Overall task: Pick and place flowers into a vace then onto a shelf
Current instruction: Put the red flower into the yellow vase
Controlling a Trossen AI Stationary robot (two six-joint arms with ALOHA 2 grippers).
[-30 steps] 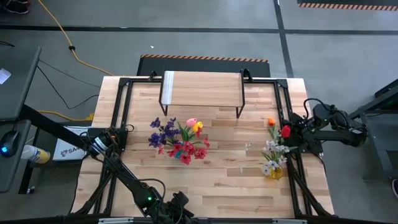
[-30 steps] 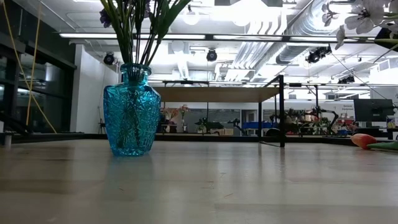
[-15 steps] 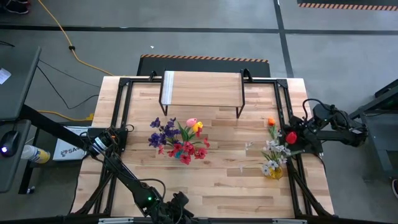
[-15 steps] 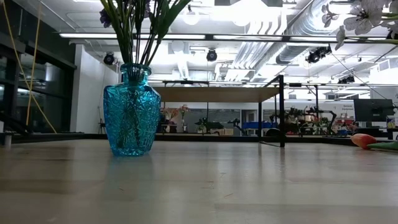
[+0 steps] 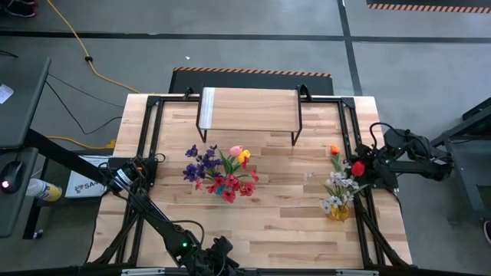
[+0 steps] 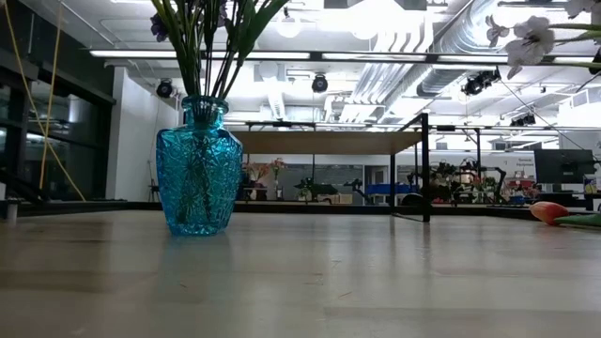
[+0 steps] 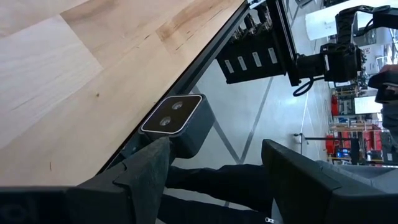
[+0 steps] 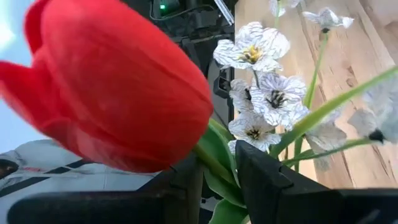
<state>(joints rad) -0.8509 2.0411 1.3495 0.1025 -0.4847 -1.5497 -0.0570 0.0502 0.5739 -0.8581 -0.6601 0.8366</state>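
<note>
A blue glass vase [image 6: 198, 169] stands on the table left of centre and holds several purple, red, pink and yellow flowers [image 5: 219, 172]. The shelf [image 5: 249, 110] stands on its black legs by the far edge. My right gripper [image 5: 367, 170] is at the table's right edge, shut on a red tulip [image 8: 118, 87]. An orange flower [image 5: 334, 151] lies on the table beside it. My left gripper [image 7: 214, 168] is open past the table's near edge. My right gripper pinches a green stem [image 8: 214, 163] between its two fingers, right behind the red tulip's bloom. It comes level from the table's right side. A stem with white blooms [image 8: 311, 118] stands just beside it. These blooms [image 6: 528, 42] hang high above the table.
A yellow vase [image 5: 337, 211] shows near the right edge, below the white spray. Black frame rails [image 5: 153, 146] run along the table's left and right sides. Bare wood [image 5: 284, 192] lies between the vase and the right gripper. The low camera [image 7: 174, 117] sits at the near edge.
The right gripper has shifted the held flower a little. The red tulip moved slightly toward the near edge. In the low view the white blooms swung down and toward the vase. The vase and the left arm kept still.
</note>
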